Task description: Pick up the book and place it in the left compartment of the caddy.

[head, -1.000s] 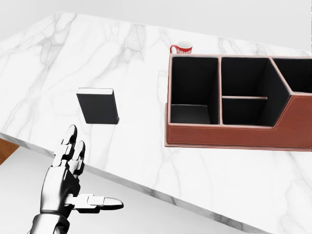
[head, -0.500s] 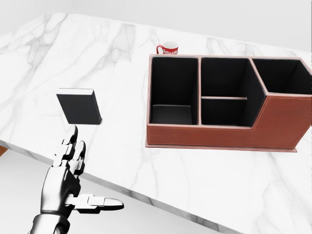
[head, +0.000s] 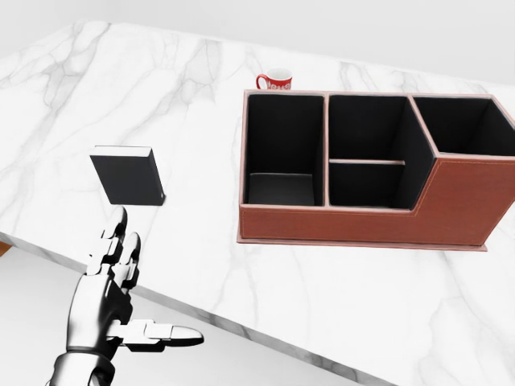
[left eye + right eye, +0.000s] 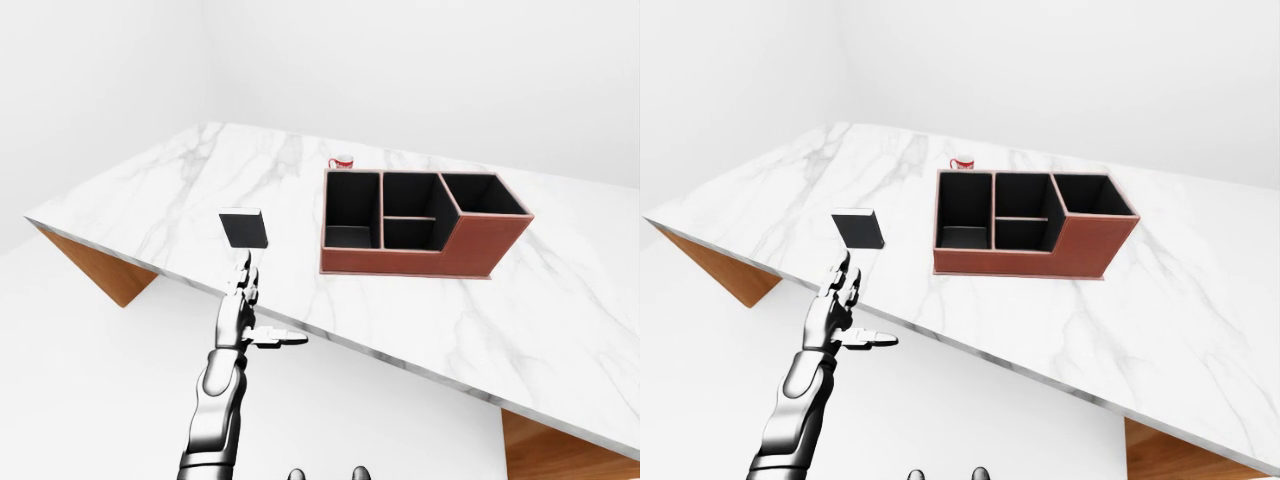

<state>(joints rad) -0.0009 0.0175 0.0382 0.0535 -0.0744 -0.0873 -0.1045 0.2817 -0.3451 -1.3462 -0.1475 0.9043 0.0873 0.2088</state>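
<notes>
Left-eye view: the book [image 4: 244,228] stands upright on the marble table [image 4: 180,190], near the table's lower-left edge and well apart from the caddy [image 4: 420,225], which sits to its right. A red-and-white mug [image 4: 342,162] stands just above the caddy's upper-left corner. The left hand [image 4: 243,310] hangs below the book, out past the table edge, its fingers spread wide and holding nothing.

Head view: closer in, the book shows a dark cover with a pale strip along its top. The left hand's fingertips [image 3: 119,219] point up toward it and sit just short of its lower edge, the thumb stuck out sideways to the right. Whether the fingertips are already over the tabletop or only level with its edge is hard to judge from this angle. The caddy's left compartment [image 3: 283,145] is open, with nothing in it.

Right-eye view: much the same layout; the right hand's fingertips just show at the bottom edge.

The reach toward the book looks to be the step in hand, with no grasp made. Next the hand must travel up over the book, close round it, then carry it right to the left compartment.
</notes>
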